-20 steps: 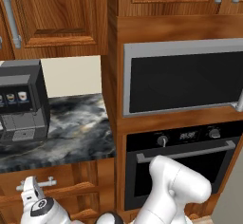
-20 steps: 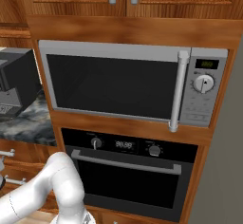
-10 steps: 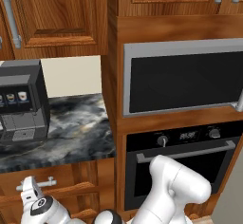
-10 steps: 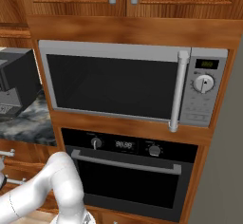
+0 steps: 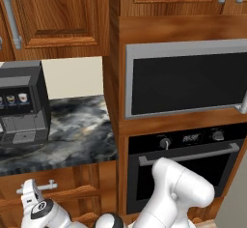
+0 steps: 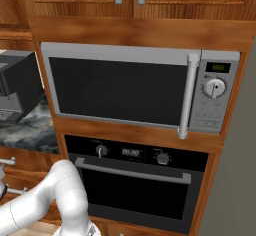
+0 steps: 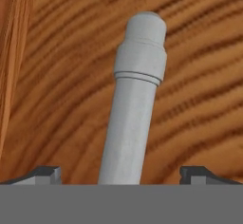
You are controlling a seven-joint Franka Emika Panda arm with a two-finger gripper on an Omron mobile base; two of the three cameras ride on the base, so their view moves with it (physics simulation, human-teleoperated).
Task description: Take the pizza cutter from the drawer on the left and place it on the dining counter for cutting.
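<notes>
In the left base view the upper drawer (image 5: pixel 82 179) sits shut under the marbled counter, its silver bar handle (image 5: pixel 48 186) running across the front. My gripper (image 5: pixel 30 194) is low at the left end of that handle. The hand view is close on the handle (image 7: pixel 135 99), against the reddish wood of the drawer front (image 7: pixel 204 76). It stands between my two dark fingertips (image 7: pixel 47 173), which are spread wide and not touching it. My gripper (image 7: pixel 121 174) is open. The pizza cutter is hidden and the dining counter is out of view.
A black coffee machine (image 5: pixel 21 104) stands on the marbled counter (image 5: pixel 79 135) above the drawers. To the right is a built-in microwave (image 6: pixel 130 87) over a black oven (image 6: pixel 135 180). Wooden wall cabinets (image 5: pixel 53 14) hang overhead. A second, lower drawer (image 5: pixel 84 211) sits beneath.
</notes>
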